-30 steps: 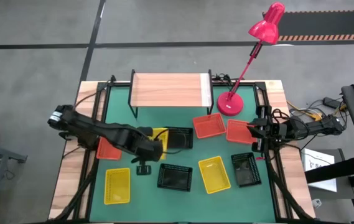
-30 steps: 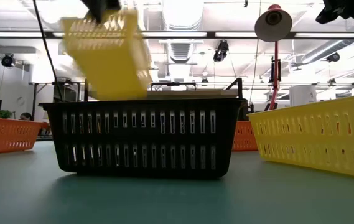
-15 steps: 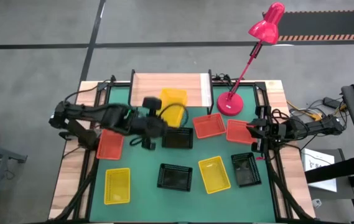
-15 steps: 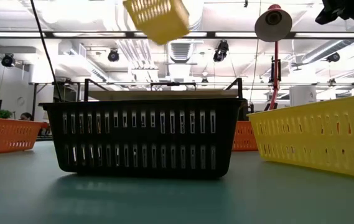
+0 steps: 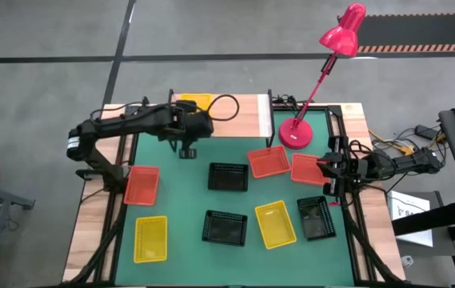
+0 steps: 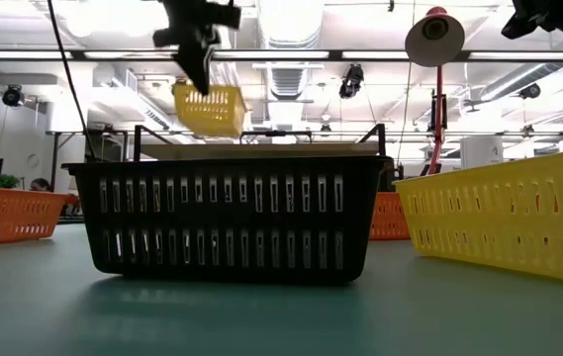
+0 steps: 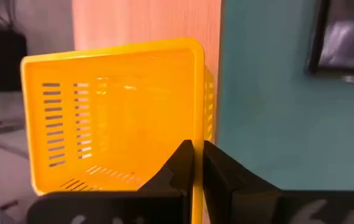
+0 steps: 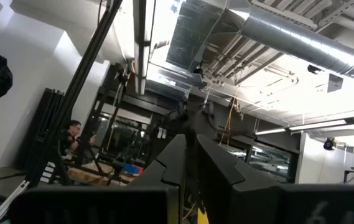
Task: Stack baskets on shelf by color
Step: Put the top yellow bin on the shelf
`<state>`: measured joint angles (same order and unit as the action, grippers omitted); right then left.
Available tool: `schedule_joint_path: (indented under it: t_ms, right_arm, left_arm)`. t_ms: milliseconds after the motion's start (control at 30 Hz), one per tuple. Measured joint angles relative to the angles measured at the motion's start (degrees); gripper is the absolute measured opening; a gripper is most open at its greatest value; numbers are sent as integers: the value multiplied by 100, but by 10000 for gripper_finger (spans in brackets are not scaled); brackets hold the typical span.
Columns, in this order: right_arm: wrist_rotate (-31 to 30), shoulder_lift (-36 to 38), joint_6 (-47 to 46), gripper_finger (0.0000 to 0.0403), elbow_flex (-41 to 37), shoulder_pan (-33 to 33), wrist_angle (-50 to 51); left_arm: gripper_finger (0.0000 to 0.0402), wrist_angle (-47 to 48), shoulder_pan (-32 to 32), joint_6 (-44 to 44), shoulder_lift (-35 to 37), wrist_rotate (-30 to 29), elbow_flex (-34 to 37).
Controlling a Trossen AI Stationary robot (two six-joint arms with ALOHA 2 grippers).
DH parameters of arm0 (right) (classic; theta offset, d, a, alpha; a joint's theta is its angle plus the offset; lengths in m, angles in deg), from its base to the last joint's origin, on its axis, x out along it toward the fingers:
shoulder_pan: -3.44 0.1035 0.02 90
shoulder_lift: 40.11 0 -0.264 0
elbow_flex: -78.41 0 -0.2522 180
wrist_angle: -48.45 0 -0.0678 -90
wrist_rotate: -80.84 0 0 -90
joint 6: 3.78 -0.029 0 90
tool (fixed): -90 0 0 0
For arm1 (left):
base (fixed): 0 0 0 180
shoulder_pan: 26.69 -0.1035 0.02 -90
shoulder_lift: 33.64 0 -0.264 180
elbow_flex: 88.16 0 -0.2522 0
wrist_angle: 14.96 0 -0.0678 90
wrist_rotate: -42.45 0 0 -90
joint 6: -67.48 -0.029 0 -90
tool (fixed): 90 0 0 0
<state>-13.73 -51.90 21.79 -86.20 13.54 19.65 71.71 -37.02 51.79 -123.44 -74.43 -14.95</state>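
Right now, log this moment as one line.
left gripper: shut on yellow basket | over shelf left end | right gripper: shut, parked right

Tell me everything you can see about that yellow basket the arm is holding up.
The yellow basket is a small rectangular tray of what looks like plastic, with slotted sides and a smooth rim. The left gripper has its fingers shut on one side wall. It hangs above the left end of the light-wood shelf, tilted, and seems clear of the top. It looks empty.
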Motion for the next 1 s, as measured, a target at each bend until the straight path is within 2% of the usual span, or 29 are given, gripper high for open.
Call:
schedule_joint_path:
  t_ms: [533, 1000]
  right_arm:
    - [2, 2, 6, 28, 0, -1, 11]
    - [2, 0, 1, 28, 0, 1, 11]
  left_arm:
    - [2, 8, -205, -177, 2, 23, 479]
    - [56, 9, -209, -162, 2, 16, 502]
